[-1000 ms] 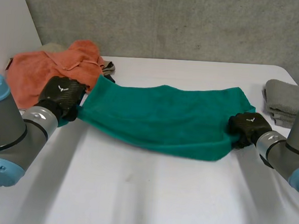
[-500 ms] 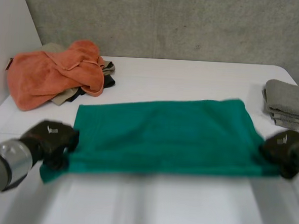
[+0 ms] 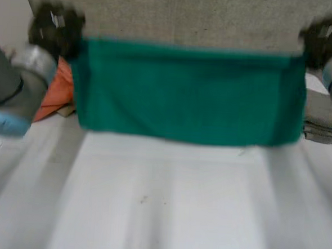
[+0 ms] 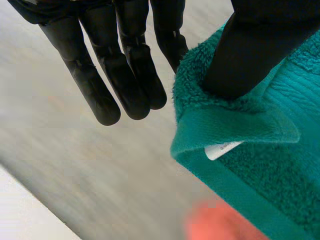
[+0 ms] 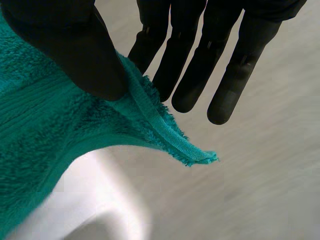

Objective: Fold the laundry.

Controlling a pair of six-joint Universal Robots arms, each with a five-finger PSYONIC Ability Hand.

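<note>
The white table [image 3: 161, 203] lies nearest, below the green towel [image 3: 190, 92]. The towel hangs spread flat in the air, and its lower edge is just above the table.

The left hand [image 3: 56, 27] holds the towel's upper left corner. In the left wrist view, its thumb [image 4: 260, 45] pinches the corner, the other fingers [image 4: 125, 75] are straight beside it, and a small white label [image 4: 220, 150] sits at the hem.

The right hand [image 3: 323, 38] holds the upper right corner, with its thumb [image 5: 75, 50] pressing the hem against a finger.

Behind the towel's lower left corner is an orange cloth [image 3: 58, 92]. Behind its right edge is a folded grey towel [image 3: 324, 120]. A grey wall [image 3: 189, 16] stands farthest.
</note>
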